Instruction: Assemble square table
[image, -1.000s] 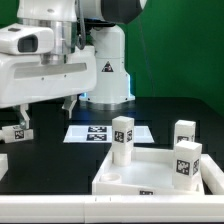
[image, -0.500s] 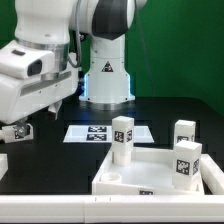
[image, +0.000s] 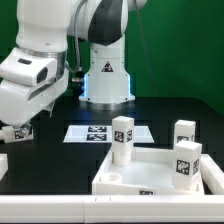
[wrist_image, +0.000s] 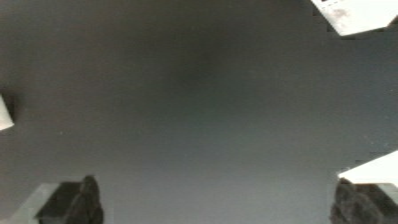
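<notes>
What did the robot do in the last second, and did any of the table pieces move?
The arm swung toward the exterior view's left and tipped over, so its jaws went from hanging over the table's left side to lower down there in that view. The jaws are open, nothing between them. It grabbed and dropped nothing. The tabletop, its legs and the marker board did not move.

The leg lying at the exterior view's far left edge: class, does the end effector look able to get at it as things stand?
Probably yes. The leg lies alone on bare table, just below the arm's wrist. The open end effector has only dark surface beneath, so nothing visible blocks it.
</notes>
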